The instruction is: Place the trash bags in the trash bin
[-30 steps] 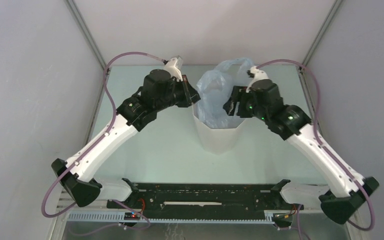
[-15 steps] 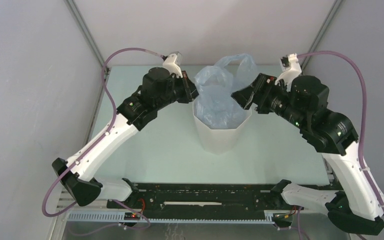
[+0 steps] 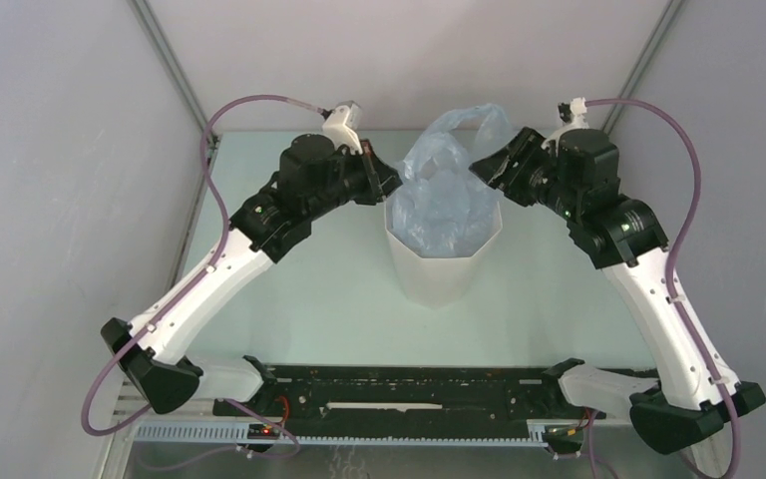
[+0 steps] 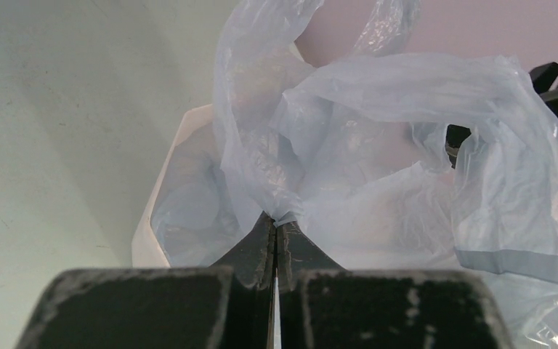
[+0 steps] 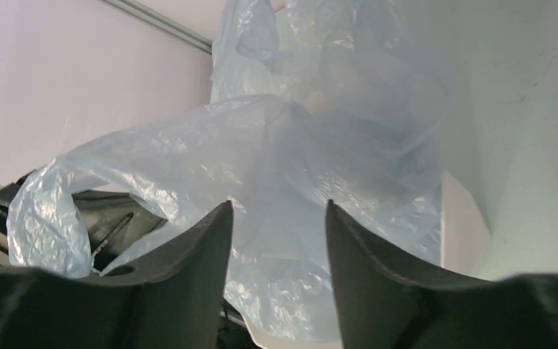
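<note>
The pale-blue trash bag [image 3: 446, 195] sits partly inside the white faceted trash bin [image 3: 444, 271], and its upper folds and one handle loop rise above the rim. At the bin's left rim my left gripper [image 3: 390, 186] is shut on a pinch of the bag's edge. The left wrist view shows the fingertips [image 4: 276, 222] closed on the film [image 4: 378, 145] above the bin's rim [image 4: 154, 236]. By the far right rim my right gripper [image 3: 486, 170] stands open. In the right wrist view the bag [image 5: 283, 145] lies just beyond its gripper [image 5: 279, 207], ungripped, with the bin's wall [image 5: 462, 218] at right.
Grey enclosure walls with metal posts [image 3: 172, 60] close in the pale-green table [image 3: 299, 279] on the left, back and right. Purple cables [image 3: 249, 102] loop above both arms. A black rail [image 3: 409, 384] with the arm bases runs along the near edge.
My right gripper has risen, staying by the bin's right rim, with its elbow swung outward and then partly back in. The left gripper has held its pinch almost in place.
</note>
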{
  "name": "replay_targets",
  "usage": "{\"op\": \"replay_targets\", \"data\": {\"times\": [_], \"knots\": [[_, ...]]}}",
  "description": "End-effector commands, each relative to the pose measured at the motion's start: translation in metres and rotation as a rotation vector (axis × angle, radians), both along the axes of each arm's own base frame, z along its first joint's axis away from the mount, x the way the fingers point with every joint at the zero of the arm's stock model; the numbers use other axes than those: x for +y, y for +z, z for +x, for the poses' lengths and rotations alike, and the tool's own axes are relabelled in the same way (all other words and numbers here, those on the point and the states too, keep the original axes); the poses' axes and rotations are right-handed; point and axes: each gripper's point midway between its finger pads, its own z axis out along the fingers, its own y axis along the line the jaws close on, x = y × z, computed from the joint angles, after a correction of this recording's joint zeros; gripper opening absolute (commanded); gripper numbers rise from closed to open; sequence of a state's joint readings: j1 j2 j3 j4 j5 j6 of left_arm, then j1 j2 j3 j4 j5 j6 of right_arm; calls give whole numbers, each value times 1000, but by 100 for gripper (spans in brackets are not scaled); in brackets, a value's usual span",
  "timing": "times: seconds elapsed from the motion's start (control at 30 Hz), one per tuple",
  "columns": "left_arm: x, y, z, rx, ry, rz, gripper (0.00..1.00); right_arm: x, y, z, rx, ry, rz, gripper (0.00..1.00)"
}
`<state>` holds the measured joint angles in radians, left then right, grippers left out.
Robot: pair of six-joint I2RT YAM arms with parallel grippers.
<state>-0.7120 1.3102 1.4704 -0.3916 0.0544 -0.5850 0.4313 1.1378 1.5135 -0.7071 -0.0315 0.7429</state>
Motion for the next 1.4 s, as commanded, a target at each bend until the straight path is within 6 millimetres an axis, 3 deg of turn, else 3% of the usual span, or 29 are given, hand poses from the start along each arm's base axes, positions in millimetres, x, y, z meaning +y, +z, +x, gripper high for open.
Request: {"op": "replay_targets", "data": {"times": [0.0,0.1,0.23,0.4,0.57,0.67,0.83,1.0,1.1,1.2,1.37], "knots": [[15,16,-7,-35,38,-36,0,7,1,14,-61,52,-69,49],[17,16,-10,-31,39,-43,0,5,-13,24,-54,42,-133,43],[16,11,-12,-10,37,-48,0,17,-43,32,-21,49,-193,43],[10,11,-12,4,32,-116,0,45,-87,28,68,99,-268,45],[6,-8,3,17,62,-87,0,64,-125,18,158,156,-266,46],[4,-9,14,17,68,-44,0,56,-113,13,129,148,-273,47],[-8,-17,27,33,48,-28,0,22,-75,1,68,106,-217,52],[-18,-27,27,49,4,-21,0,-5,-35,-33,-1,127,-197,70],[-17,-24,21,43,-13,-24,0,-3,-10,-51,-81,206,-174,84],[-15,-21,15,42,-24,-34,0,10,9,-58,-112,261,-136,87],[-18,-27,9,71,-38,-48,0,35,18,-56,-105,235,-123,89]]}}
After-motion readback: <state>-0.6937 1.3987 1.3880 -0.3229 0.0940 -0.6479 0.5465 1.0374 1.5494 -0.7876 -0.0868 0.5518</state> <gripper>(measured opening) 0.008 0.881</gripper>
